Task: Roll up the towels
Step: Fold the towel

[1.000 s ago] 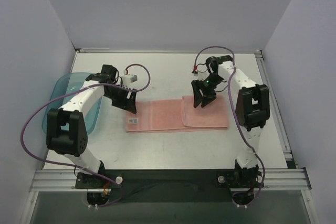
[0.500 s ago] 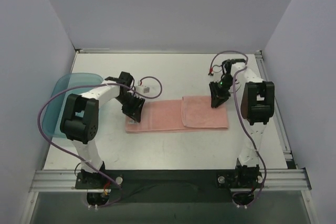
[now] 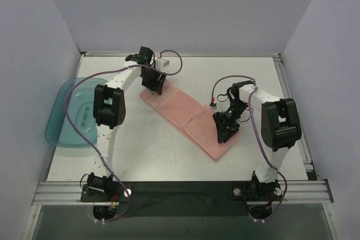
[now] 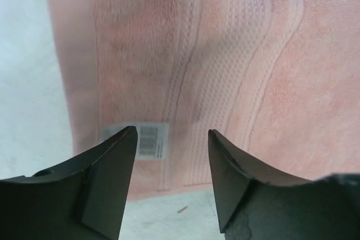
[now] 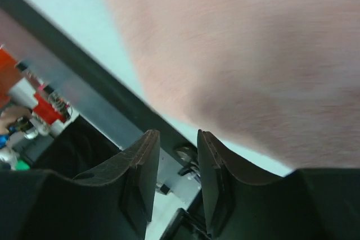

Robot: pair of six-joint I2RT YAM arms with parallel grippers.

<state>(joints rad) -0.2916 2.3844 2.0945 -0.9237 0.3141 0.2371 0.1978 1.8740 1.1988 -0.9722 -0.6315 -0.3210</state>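
Observation:
The salmon-pink towel (image 3: 185, 117) lies flat and slantwise on the white table, running from the far left toward the near right. My left gripper (image 3: 153, 84) hovers over its far-left end. In the left wrist view the left gripper (image 4: 171, 136) is open over the banded short end of the towel (image 4: 236, 54), with a white label (image 4: 147, 140) showing between the fingers. My right gripper (image 3: 225, 132) is at the towel's near-right end. There its jaws (image 5: 177, 136) stand a narrow gap apart with nothing between them, and the towel (image 5: 253, 54) fills the upper right of the view beyond.
A translucent teal tray (image 3: 59, 130) sits at the table's left edge. A metal rail (image 3: 180, 190) runs along the near edge by the arm bases. Grey walls close in the left, back and right sides.
The towel has swung from lying level across the table to lying slantwise. The left gripper moved back and slightly right with one end. The right gripper moved nearer, to the other end.

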